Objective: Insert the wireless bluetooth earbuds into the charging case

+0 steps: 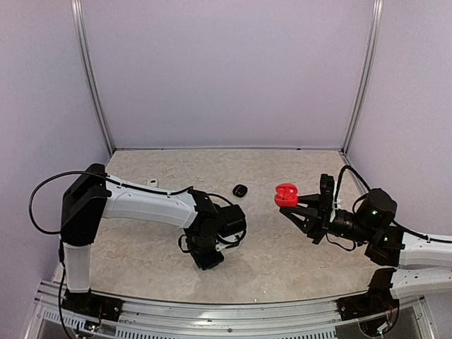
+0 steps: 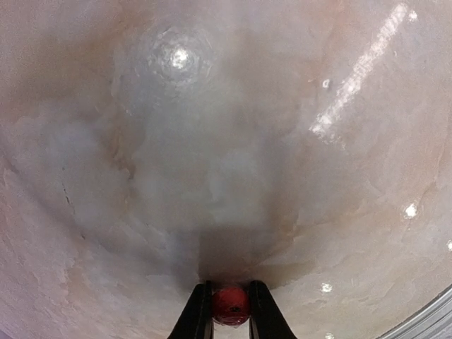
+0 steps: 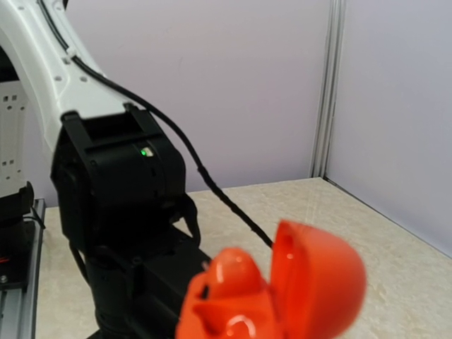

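Note:
My left gripper (image 2: 231, 311) is shut on a small red earbud (image 2: 231, 304), held between the black fingertips (image 2: 200, 311) just above the marbled table. In the top view this gripper (image 1: 210, 260) points straight down at the table's near middle. My right gripper (image 1: 290, 205) holds a red charging case (image 1: 285, 194) above the table at centre right. In the right wrist view the case (image 3: 240, 304) is open, its lid (image 3: 321, 279) swung to the right and one cavity showing. The fingers are out of that view.
A small black pebble-shaped case (image 1: 240, 190) lies on the table between the two grippers. A small white item (image 1: 152, 183) lies at the back left, behind the left arm. Pale lavender walls with metal posts (image 1: 361, 78) enclose the table.

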`<act>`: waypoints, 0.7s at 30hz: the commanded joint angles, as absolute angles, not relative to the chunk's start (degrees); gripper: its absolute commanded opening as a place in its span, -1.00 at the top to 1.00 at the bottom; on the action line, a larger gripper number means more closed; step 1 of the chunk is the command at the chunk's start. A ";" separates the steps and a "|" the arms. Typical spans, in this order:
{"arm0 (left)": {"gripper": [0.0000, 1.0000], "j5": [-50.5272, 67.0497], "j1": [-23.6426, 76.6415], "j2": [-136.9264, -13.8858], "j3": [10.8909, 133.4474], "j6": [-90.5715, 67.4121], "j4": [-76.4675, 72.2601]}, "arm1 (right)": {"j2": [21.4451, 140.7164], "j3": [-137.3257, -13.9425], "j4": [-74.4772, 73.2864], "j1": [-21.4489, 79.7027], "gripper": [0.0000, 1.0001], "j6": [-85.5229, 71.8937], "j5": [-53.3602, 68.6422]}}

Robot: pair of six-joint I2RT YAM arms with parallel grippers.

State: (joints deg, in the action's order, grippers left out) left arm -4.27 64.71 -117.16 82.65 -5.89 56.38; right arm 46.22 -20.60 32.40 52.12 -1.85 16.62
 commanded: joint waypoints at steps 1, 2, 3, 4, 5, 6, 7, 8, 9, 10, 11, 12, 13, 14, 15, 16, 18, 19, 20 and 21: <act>0.74 -5.69 63.77 -114.94 83.11 -5.58 53.17 | 45.35 -19.79 32.57 52.16 1.00 -2.15 15.73; 0.76 -5.34 63.35 -113.56 83.02 -5.71 51.94 | 45.30 -19.78 32.72 52.12 1.00 -2.04 15.52; 0.77 -4.77 62.73 -112.59 82.79 -5.87 50.43 | 45.32 -19.71 32.90 52.15 1.00 -1.89 15.35; 0.78 -4.35 62.06 -111.05 82.45 -6.30 48.85 | 45.26 -19.65 33.14 52.20 1.00 -1.79 15.14; 0.78 -3.79 61.43 -109.70 82.04 -6.37 46.87 | 45.24 -19.54 33.40 52.14 1.00 -1.66 14.83; 0.78 -3.34 60.96 -107.16 81.64 -6.42 44.99 | 45.15 -19.39 33.85 52.13 1.00 -1.41 14.50; 0.78 -3.37 60.53 -105.56 81.57 -6.86 43.33 | 45.13 -19.22 34.26 52.19 1.00 -1.14 14.08; 0.79 -3.00 60.04 -103.51 81.56 -7.27 41.62 | 45.21 -19.10 34.76 52.19 1.00 -0.90 13.44; 0.79 -2.32 59.70 -102.08 81.50 -7.56 39.95 | 45.30 -19.03 35.29 52.12 1.00 -0.65 12.84; 0.78 -2.25 59.54 -99.56 81.35 -7.89 37.99 | 45.58 -19.03 35.92 52.17 1.00 -0.61 12.26; 0.78 -2.18 59.43 -98.04 81.01 -8.14 35.95 | 45.84 -19.06 36.72 52.15 1.00 0.77 11.94; 0.78 -1.67 59.34 -96.04 80.63 -8.28 33.83 | 46.24 -19.13 37.53 52.13 1.00 1.59 11.73; 0.78 -1.41 59.26 -93.59 80.19 -8.74 31.65 | 46.77 -19.27 38.29 52.12 1.00 2.51 11.62; 0.78 -1.25 59.01 -92.22 79.79 -9.20 29.72 | 47.47 -19.63 38.51 52.13 1.00 3.23 11.43; 0.78 -0.78 58.96 -90.38 79.28 -9.49 27.28 | 48.07 -20.01 38.85 52.19 1.00 4.00 11.35; 0.78 -0.43 58.97 -88.91 78.37 -9.91 24.46 | 48.76 -20.19 39.68 52.20 1.00 4.82 11.20; 0.78 2.19 58.95 -84.29 75.38 -11.35 17.24 | 49.91 -20.02 42.48 52.16 1.00 6.13 10.72; 0.78 4.09 59.04 -82.84 73.73 -12.13 13.43 | 50.59 -19.84 44.31 52.18 1.00 6.79 10.62; 0.78 5.95 59.30 -80.81 72.16 -12.61 8.49 | 51.36 -19.63 46.00 52.13 1.00 7.56 10.60; 0.79 6.17 59.85 -79.81 71.03 -12.91 5.28 | 52.30 -19.49 47.98 52.16 1.00 8.42 10.61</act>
State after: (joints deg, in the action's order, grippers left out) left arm 0.49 59.11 -84.20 76.20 -10.02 23.14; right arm 50.13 -19.59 39.24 52.12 4.32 11.77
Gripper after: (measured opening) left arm 0.153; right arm 0.189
